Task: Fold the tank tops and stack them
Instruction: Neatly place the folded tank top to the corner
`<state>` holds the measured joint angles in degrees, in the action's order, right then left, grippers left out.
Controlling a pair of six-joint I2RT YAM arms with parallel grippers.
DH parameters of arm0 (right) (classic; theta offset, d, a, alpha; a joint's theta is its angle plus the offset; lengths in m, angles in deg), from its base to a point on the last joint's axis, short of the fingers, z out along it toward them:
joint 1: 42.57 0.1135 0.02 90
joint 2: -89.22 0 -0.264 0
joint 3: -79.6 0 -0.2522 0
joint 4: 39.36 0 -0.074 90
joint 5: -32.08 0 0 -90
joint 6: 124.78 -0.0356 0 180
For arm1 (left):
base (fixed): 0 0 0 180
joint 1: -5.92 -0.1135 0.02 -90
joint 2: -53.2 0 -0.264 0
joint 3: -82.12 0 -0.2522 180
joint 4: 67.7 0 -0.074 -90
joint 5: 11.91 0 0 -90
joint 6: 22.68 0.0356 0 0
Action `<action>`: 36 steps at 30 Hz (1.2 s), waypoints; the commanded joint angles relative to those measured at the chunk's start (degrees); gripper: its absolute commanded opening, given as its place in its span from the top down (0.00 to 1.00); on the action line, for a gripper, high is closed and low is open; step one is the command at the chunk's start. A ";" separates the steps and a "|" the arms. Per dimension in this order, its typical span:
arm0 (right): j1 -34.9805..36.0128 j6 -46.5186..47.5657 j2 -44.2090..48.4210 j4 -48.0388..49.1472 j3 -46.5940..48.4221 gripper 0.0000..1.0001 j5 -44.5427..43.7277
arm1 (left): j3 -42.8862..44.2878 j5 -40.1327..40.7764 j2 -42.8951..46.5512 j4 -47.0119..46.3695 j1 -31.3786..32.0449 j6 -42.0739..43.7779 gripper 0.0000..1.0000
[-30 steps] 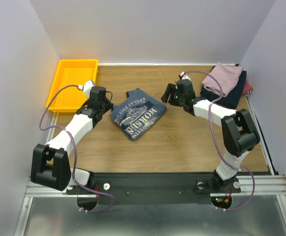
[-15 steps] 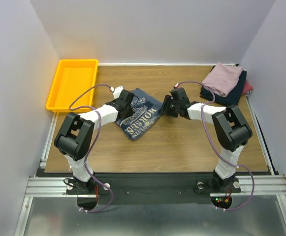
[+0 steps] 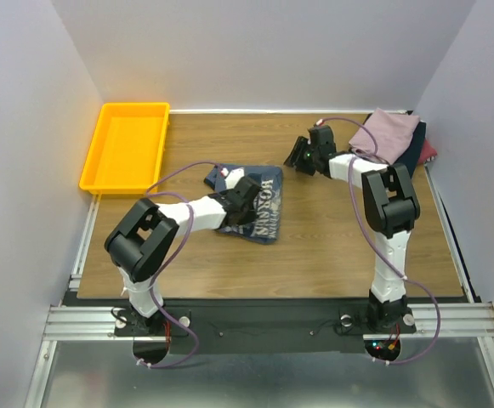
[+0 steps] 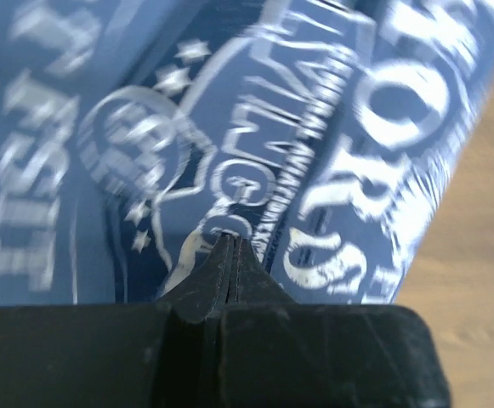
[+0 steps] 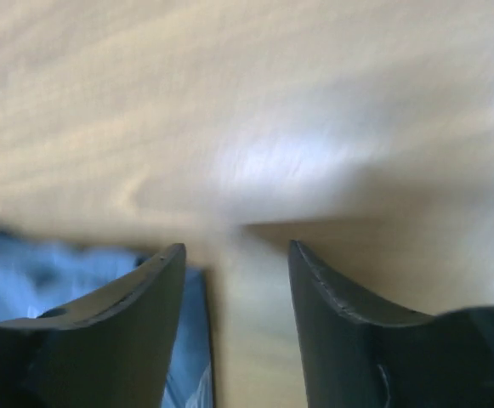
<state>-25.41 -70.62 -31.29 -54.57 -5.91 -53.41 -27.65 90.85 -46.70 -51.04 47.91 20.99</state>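
Observation:
The slate-blue tank top [image 3: 259,208] lies folded on the wooden table, its pale lettering facing up. My left gripper [image 3: 247,192] rests on its middle, shut with a pinch of the printed cloth [image 4: 332,127] at the tips [image 4: 231,240]. My right gripper [image 3: 301,158] hovers open over bare wood just beyond the top's far right corner. In the right wrist view a blue edge of the tank top [image 5: 59,280] shows past the left finger, and nothing sits between the fingers [image 5: 236,251]. A mauve-pink tank top [image 3: 388,134] lies on a navy one [image 3: 410,158] and a maroon one [image 3: 428,151] at the back right.
A yellow plastic tray [image 3: 126,146] sits at the back left corner. Grey walls close in the table on the left, back and right. The right arm's purple cable [image 3: 357,136] loops near the stacked tops.
My left gripper went from open beside the top to shut on its middle, and the top shifted and turned rightward. My right gripper drew back from the top's right edge toward the far right.

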 commanded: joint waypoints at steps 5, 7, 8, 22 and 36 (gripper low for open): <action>-1.26 4.54 2.01 -4.43 3.83 0.16 1.38 | 7.34 -2.92 -0.14 -0.27 4.15 -1.58 1.00; -1.26 4.81 4.92 -4.61 1.02 0.10 0.06 | 7.08 -1.33 1.54 0.35 3.36 -1.49 1.00; -1.35 4.55 7.80 -4.61 -2.56 0.07 -0.47 | 6.56 -1.07 3.11 0.79 2.22 -1.31 1.00; -1.09 8.85 11.62 0.93 -18.68 0.05 26.15 | -2.23 0.17 7.35 2.03 -3.24 -1.22 1.00; 4.01 8.33 5.02 0.93 -22.37 0.27 24.50 | -8.22 -6.77 4.54 -6.58 -7.02 -0.87 1.00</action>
<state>-23.68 -62.66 -20.84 -47.07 -25.99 -26.13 -34.75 85.82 -41.45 -54.87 41.05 19.88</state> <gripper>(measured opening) 0.751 0.022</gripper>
